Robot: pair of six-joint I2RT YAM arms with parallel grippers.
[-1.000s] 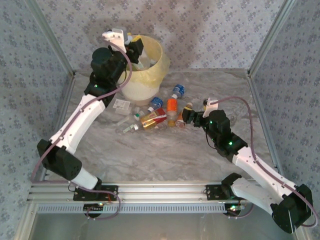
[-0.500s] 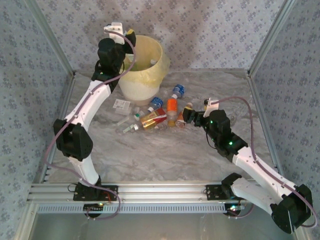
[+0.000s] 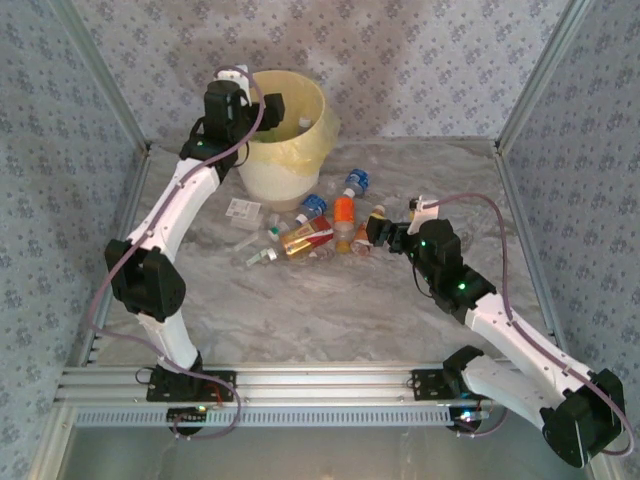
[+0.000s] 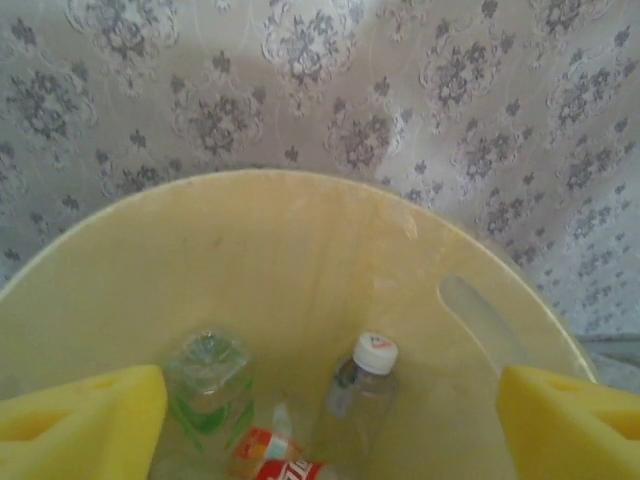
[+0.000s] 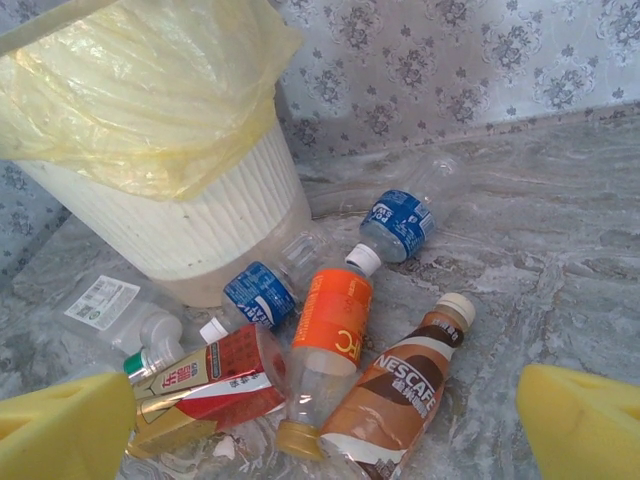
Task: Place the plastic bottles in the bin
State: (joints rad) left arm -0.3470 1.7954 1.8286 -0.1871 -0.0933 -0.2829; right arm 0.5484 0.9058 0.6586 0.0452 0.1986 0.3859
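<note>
The cream-yellow bin (image 3: pixel 292 150) with its yellowish bag stands at the back left. My left gripper (image 3: pixel 264 104) hangs over its near-left rim, open and empty (image 4: pixel 330 425). Below it, inside the bin (image 4: pixel 300 250), lie a clear green-labelled bottle (image 4: pixel 205 385), a white-capped clear bottle (image 4: pixel 362 395) and a red-labelled one (image 4: pixel 282 462). More plastic bottles (image 3: pixel 312 228) lie heaped on the table right of the bin. My right gripper (image 3: pixel 378 232) is open just right of the heap, its jaws (image 5: pixel 325 425) empty and well higher than an orange bottle (image 5: pixel 330 320) and a brown Nescafe bottle (image 5: pixel 400 395).
One blue-labelled bottle (image 5: pixel 398 222) (image 5: pixel 258 293) and a red-and-gold one (image 5: pixel 205 390) lie left of the orange bottle, another blue-labelled one behind it. Clear bottles (image 3: pixel 252 238) lie at the heap's left. Patterned walls and metal posts (image 3: pixel 520 100) close in the marble table (image 3: pixel 330 300).
My left arm has swung its gripper from the bin's left edge to over the bin's mouth, and its jaws have gone from half open to wide open. The right arm has not moved.
</note>
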